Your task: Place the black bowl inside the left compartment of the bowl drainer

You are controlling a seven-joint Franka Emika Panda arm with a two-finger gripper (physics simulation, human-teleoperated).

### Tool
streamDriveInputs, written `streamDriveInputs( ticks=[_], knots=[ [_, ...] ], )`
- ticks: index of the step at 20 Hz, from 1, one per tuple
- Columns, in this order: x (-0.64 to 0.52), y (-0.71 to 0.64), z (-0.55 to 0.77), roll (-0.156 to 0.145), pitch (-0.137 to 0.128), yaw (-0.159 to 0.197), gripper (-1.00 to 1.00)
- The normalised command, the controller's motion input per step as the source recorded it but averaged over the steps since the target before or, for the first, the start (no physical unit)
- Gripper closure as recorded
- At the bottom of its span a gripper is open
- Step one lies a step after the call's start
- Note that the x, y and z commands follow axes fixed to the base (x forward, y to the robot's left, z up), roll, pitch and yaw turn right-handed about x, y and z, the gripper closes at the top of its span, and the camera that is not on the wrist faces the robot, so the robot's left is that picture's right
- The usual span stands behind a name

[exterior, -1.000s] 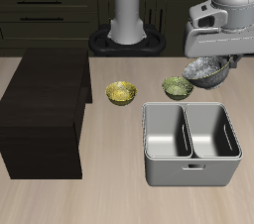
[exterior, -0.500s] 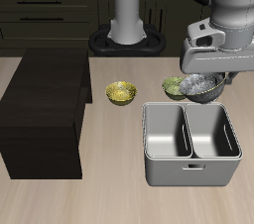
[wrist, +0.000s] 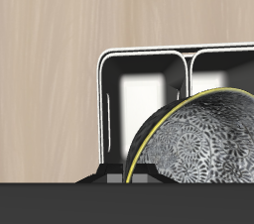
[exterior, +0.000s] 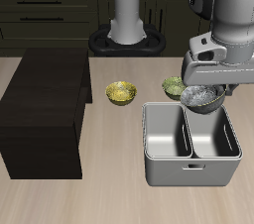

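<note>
Wooden surface [exterior: 109,188] with dark cabinets behind. Gripper [exterior: 203,87] pinches rim of black bowl [exterior: 202,97] and holds it in air, tilted, over back edge of drainer [exterior: 189,174], above well farther from dark box [exterior: 45,114]. Wrist view: bowl [wrist: 206,141] with speckled inside hangs over drainer [wrist: 149,54], both wells visible below it. Yellow bowl [exterior: 120,93] and green bowl [exterior: 174,86] stand on surface behind drainer, apart from each other.
</note>
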Motion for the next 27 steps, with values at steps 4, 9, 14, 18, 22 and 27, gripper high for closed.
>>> streamDriveInputs(
  ticks=[4, 9, 14, 18, 22, 27],
  knots=[
    [0.01, 0.2, -0.27, 0.03, 0.033, 0.005, 1.0],
    [0.06, 0.06, -0.32, 0.013, 0.042, 0.008, 1.0],
    [0.09, 0.06, -0.43, 0.003, 0.053, 0.016, 1.0],
    [0.02, 0.1, -0.3, 0.005, 0.041, 0.015, 1.0],
    [-0.09, 0.19, -0.2, 0.004, 0.021, 0.067, 1.0],
    [-0.01, 0.05, -0.1, 0.016, 0.048, 0.006, -1.0]
  ],
)
